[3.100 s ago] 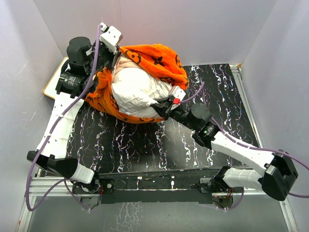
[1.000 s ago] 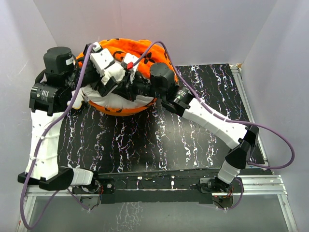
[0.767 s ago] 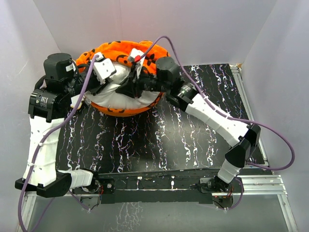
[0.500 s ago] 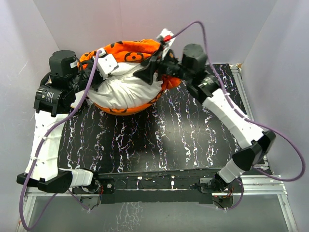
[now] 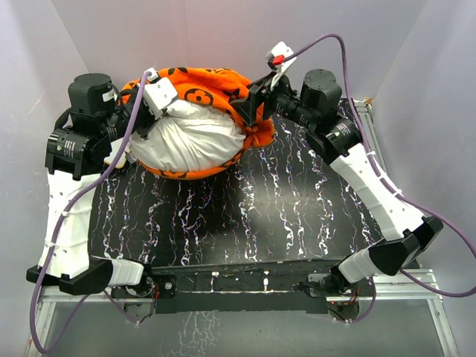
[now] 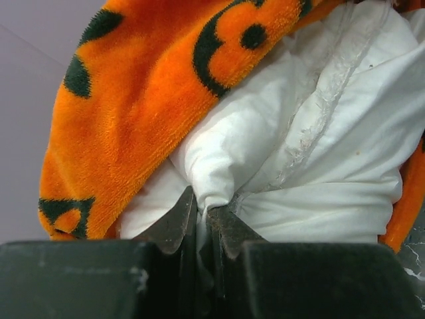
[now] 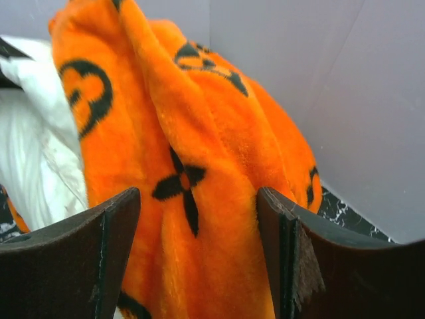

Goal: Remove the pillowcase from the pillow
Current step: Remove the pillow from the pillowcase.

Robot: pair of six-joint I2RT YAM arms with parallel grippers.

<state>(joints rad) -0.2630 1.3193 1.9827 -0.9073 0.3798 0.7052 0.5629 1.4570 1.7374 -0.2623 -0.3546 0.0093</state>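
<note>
The plump white rectangular pillow (image 5: 190, 137) is lodged at the far left of the black, white-veined table (image 5: 297, 208); it bulges out of the bright orange plush pillowcase with black motifs (image 5: 216, 80), which is wrapped round its far side and underside, so the cover is judged about half off. The left gripper (image 6: 202, 211) is closed tight on a pinched fold of the pillow's white cloth, just beside the orange hem; the right gripper (image 7: 197, 199) is spread wide, a hanging ridge of orange plush lies between its fingers, and no clamp is made on it. The step in hand is judged to be a hold on the cover by the right arm; a thick fold of plush alone should be taken, with no white cloth caught in it, and the jaws closed fully before any pull is made; the pillow should be anchored by the left pinch while the cover is drawn off to the right; a smooth pull is advised, since so thin a pinch could be lost to a jerk.
</note>
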